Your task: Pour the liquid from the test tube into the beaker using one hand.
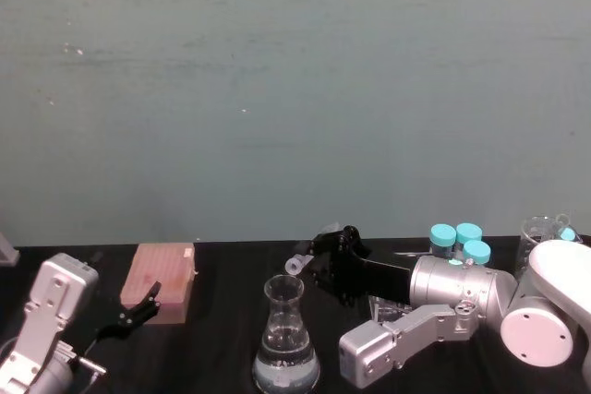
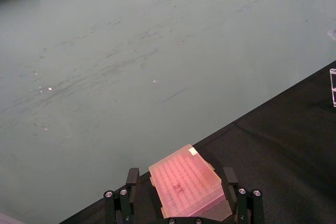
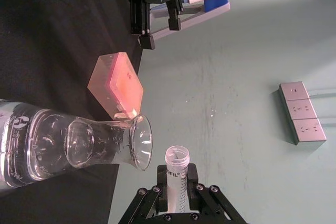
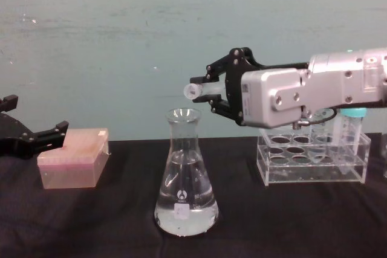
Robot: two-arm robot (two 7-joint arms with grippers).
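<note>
- Over the beaker [image 4: 185, 173], right gripper [image 4: 213, 92] clamps the tube [image 4: 195, 91], lying level.
- If its rim sits off the beaker's mouth, liquid could run down outside.
- Left of the beaker, left gripper [image 1: 138, 309] idles, fingers apart.

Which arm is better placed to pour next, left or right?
The right: its gripper holds the test tube just above the beaker. The left gripper sits beside the pink box.

One beaker [image 4: 185, 173], several test tubes [image 4: 199, 91], one pink box [image 4: 72, 160] and one rack [image 4: 314, 172] are seen — and three blue-green caps [image 1: 443, 234].
</note>
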